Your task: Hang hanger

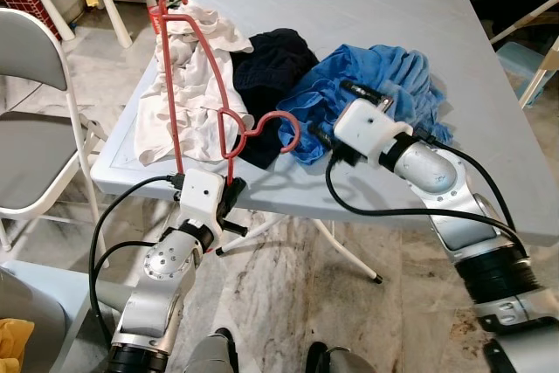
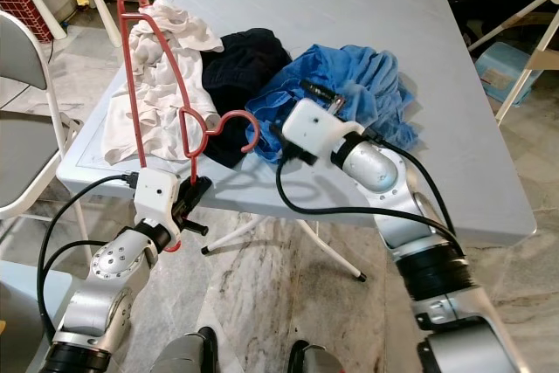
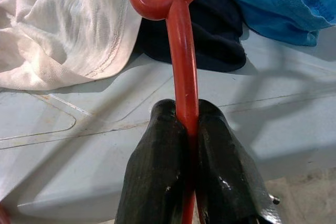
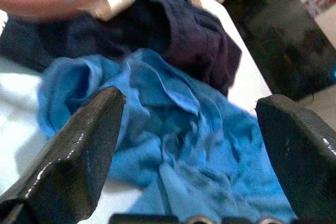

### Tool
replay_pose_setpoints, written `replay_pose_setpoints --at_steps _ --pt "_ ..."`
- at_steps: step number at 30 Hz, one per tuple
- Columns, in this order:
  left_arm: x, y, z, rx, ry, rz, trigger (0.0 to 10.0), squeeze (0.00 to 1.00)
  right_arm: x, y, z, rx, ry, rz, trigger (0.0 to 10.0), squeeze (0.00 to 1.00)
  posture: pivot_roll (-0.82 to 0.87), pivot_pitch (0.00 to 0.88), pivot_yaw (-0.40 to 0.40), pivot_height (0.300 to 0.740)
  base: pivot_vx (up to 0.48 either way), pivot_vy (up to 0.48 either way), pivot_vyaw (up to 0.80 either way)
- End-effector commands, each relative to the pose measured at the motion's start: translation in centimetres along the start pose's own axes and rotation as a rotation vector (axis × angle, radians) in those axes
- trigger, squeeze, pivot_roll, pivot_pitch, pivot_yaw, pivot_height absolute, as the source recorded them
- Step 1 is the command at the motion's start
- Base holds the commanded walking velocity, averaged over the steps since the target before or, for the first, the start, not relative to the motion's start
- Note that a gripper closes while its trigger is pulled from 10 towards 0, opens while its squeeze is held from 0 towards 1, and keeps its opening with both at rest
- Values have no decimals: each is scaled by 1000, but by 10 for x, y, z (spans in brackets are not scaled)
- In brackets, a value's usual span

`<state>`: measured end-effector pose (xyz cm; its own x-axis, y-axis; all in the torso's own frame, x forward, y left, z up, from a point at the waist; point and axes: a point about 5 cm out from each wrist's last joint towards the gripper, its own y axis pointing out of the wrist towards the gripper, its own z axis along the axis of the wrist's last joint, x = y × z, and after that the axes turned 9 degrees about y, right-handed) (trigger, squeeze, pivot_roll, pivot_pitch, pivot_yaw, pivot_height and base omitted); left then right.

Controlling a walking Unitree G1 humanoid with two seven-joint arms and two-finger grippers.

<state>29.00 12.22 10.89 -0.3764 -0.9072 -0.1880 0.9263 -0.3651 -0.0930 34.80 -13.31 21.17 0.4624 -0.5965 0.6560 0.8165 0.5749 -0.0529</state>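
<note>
The left gripper [image 3: 187, 129] is clamped on the red hanger [image 1: 203, 67], its two black fingers [image 3: 155, 166] pinching one straight bar just below the point where the wire bends into the hook [image 1: 278, 125]. The grip sits at the table's near edge, and from there the hanger stands tilted up and away over the white cloth [image 1: 188, 85], with the hook curling toward the dark cloth [image 1: 271, 63] in the middle. The right gripper [image 4: 189, 145] is spread wide, holding nothing, and hovers well above the blue cloth [image 1: 376, 85] on the grey table [image 1: 349, 15].

The pinch looks narrow, on round wire, so the hanger could swivel in the fingers; I would keep the wrist slow and steady and avoid sudden turns. No rail or rod to hang it on can be made out here, so the robot probably has to carry it somewhere first. Lift the hanger straight up so its far corner does not drag the white cloth along, and keep the hook's open side facing wherever it will go.
</note>
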Motion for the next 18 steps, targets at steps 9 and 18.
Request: replay_pose_setpoints --at_steps 9,18 --pt "11 0 5 20 -74 -183 10000 0 9 -21 1 105 223 -177 10000 0 4 166 -37 740 0 0 0" --pt "2 -7 13 18 -95 -266 10000 0 -4 -57 -29 60 476 -360 10000 0 -32 185 -27 740 0 0 0"
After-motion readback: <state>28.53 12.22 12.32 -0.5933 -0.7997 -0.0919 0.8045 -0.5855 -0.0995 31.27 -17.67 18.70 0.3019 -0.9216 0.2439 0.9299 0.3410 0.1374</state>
